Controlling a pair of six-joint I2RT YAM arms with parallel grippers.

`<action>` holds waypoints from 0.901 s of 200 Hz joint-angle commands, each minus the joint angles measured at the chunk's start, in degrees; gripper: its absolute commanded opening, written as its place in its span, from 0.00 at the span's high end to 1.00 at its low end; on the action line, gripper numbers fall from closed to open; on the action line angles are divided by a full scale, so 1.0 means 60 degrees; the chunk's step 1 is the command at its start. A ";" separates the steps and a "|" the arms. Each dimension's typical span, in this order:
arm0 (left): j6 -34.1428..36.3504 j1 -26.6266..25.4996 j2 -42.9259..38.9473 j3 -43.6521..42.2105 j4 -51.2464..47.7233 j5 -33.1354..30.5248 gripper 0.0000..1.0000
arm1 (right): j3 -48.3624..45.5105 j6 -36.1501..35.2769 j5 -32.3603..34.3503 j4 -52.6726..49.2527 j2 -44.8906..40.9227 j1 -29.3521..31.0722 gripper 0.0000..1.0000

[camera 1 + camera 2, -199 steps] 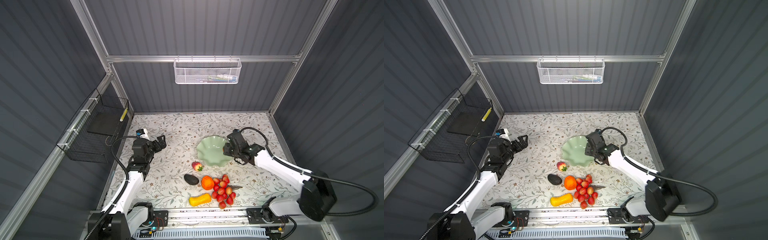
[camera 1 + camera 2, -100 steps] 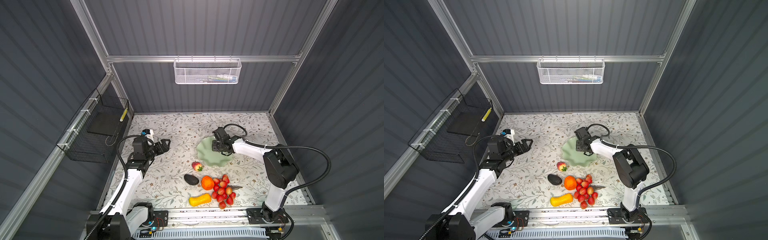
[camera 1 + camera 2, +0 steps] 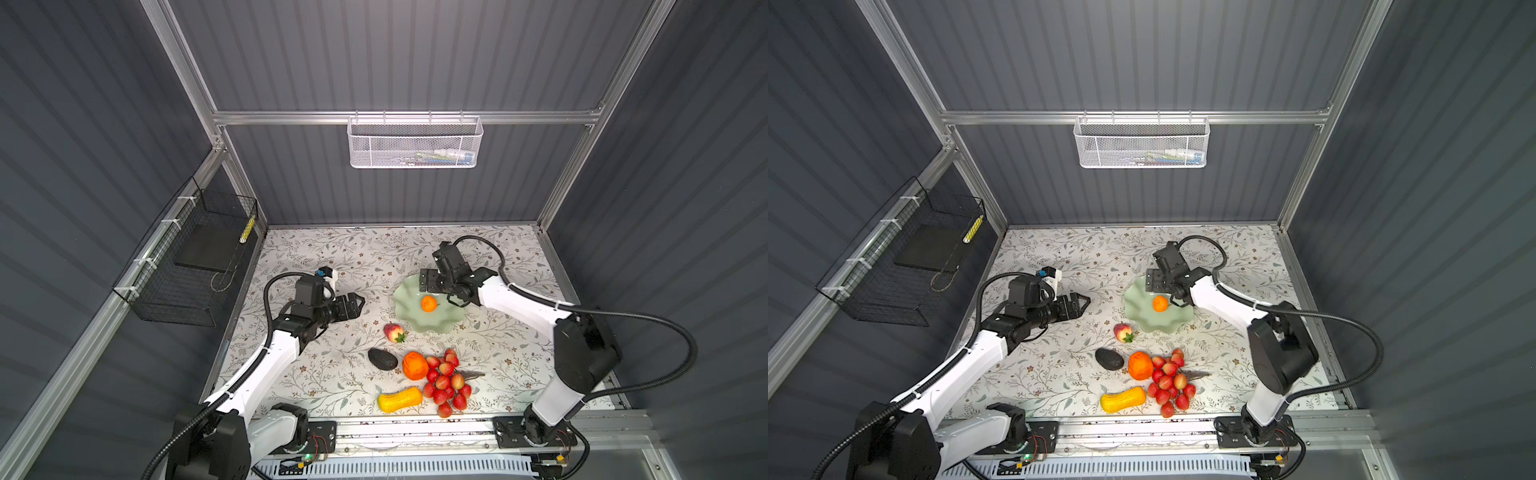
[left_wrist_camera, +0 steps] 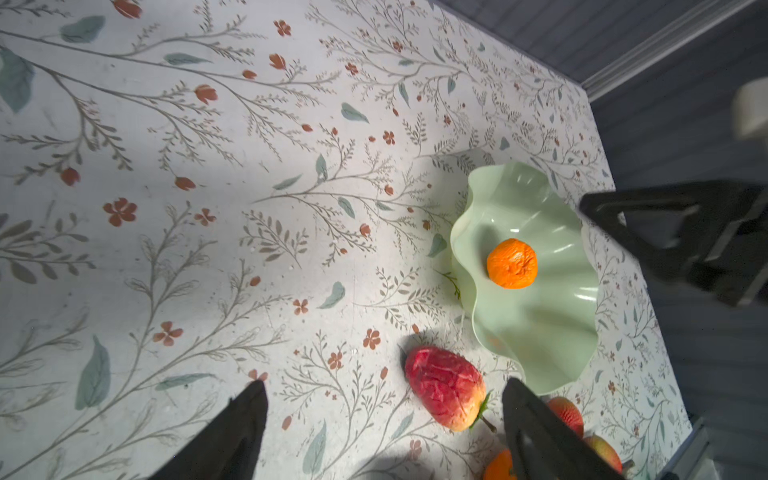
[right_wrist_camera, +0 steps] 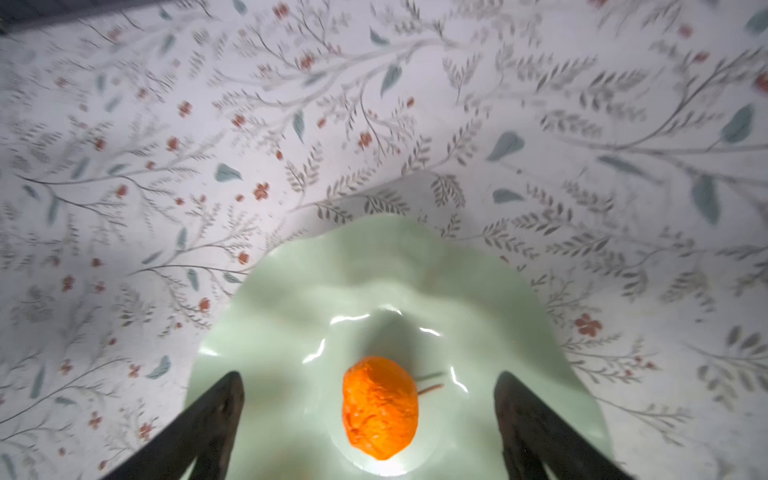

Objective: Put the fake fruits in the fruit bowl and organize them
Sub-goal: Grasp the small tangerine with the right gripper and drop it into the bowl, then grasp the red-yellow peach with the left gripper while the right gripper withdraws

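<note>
Resting in the bowl: one small orange (image 3: 429,303), near the middle of the pale green, wavy-rimmed bowl (image 3: 432,329). It lies on the bowl floor.
Right gripper (image 3: 439,291): above the bowl, jaws spread wide on either side of the small orange, gripping nothing.
Left gripper (image 3: 356,304): to the left of the bowl, above the flowered table (image 3: 332,257), jaws wide and empty.
Strawberry (image 3: 393,333): on the table just beside the bowl's near rim, not in it.
Avocado (image 3: 382,358), larger orange (image 3: 414,365), berry bunch (image 3: 446,382): on the table nearer the front. The larger orange sits between the other two, against the berries.
Gourd (image 3: 400,400): lying on its side by the front edge, just beside the berries.
Progress: early, by my judgement. One fruit of six is in, five wait on the table, and no arranging has begun.
</note>
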 commanded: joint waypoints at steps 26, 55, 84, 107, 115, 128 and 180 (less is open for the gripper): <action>0.1113 -0.1613 0.0255 0.0308 -0.0801 -0.1220 0.12 | -0.1554 0.0138 0.0594 0.1162 -0.2644 -0.0309 0.01; 0.1258 -0.2787 0.0942 0.0439 -0.0544 -0.1765 0.11 | -0.2221 0.0394 0.0731 0.1404 -0.3706 -0.0679 0.01; 0.1428 -0.3547 0.1886 0.0845 -0.0256 -0.1993 0.08 | -0.2481 0.0495 0.0635 0.1270 -0.4155 -0.1034 0.01; 0.1535 -0.3916 0.2810 0.1229 -0.0247 -0.2183 0.08 | -0.2664 0.0584 0.0439 0.1266 -0.4392 -0.1285 0.01; 0.1543 -0.3985 0.3106 0.1344 -0.0247 -0.2178 0.08 | -0.2727 0.0602 0.0422 0.1268 -0.4453 -0.1331 0.01; 0.1534 -0.4121 0.3466 0.1441 -0.0136 -0.2165 0.08 | -0.2811 0.0636 0.0392 0.1237 -0.4540 -0.1421 0.01; 0.1424 -0.4259 0.4452 0.1612 0.0063 -0.2048 0.16 | -0.3229 0.0766 0.0253 0.1311 -0.4741 -0.1651 0.01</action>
